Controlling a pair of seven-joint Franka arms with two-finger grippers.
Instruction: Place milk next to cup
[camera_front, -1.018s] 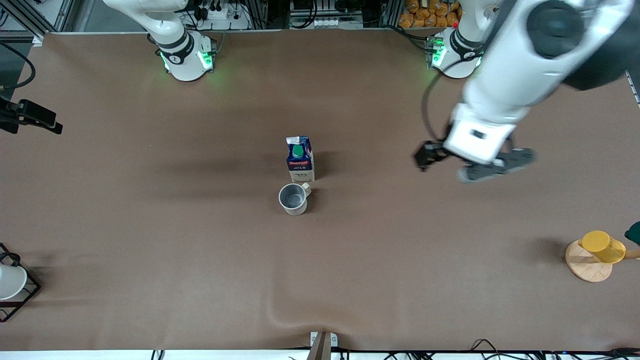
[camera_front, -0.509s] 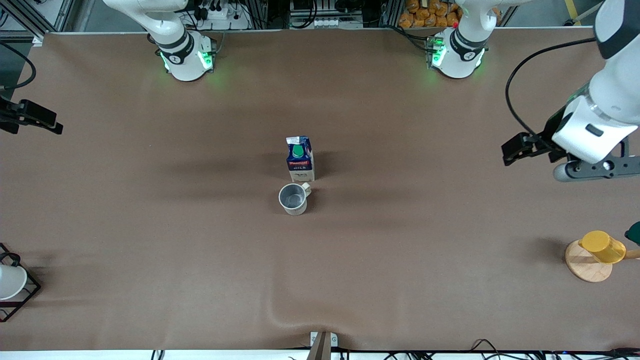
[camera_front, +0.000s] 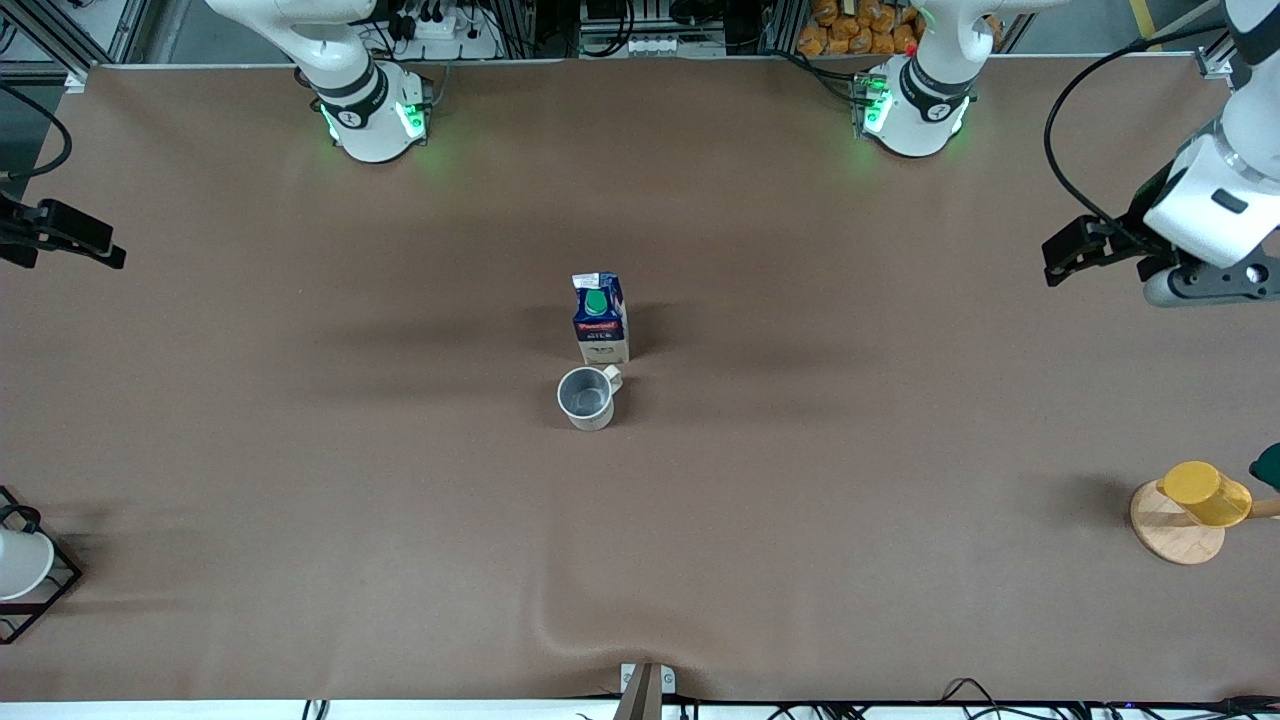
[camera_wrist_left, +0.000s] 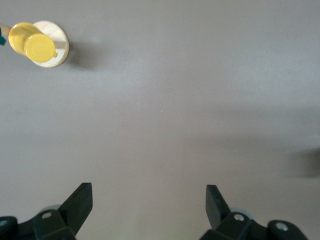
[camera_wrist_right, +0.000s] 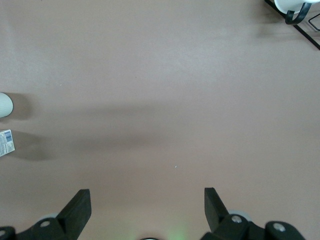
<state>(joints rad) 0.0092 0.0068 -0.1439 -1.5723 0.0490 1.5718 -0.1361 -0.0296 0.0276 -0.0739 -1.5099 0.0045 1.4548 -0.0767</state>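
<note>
Left gripper (camera_wrist_left: 149, 200) hangs at the right edge of the front view, upper part, over bare tabletop at the left arm's end; fingers (camera_wrist_left: 80, 202) spread wide apart, nothing between them. In the front view it shows as a dark assembly (camera_front: 1150, 262) under the white wrist.

Right gripper (camera_wrist_right: 145, 202) is seen at the left edge of the front view, upper part, fingers apart and empty, over bare brown table (camera_front: 300, 450). Right arm waits, its base showing at upper left of the front view.

Milk (camera_front: 600, 318) stands upright just above frame centre, green cap toward the camera. Cup (camera_front: 586, 397) sits just beside it, nearer to the front camera, mouth up, handle pointing toward the carton; whether they touch I cannot tell. Both gripper positions are well apart from this pair.

Lower right of the front view: yellow cup (camera_front: 1205, 492) on a round wooden coaster (camera_front: 1172, 530), also at upper left of the left wrist view. Lower left edge: white cup (camera_front: 20, 562) in a black wire frame (camera_front: 55, 590).
</note>
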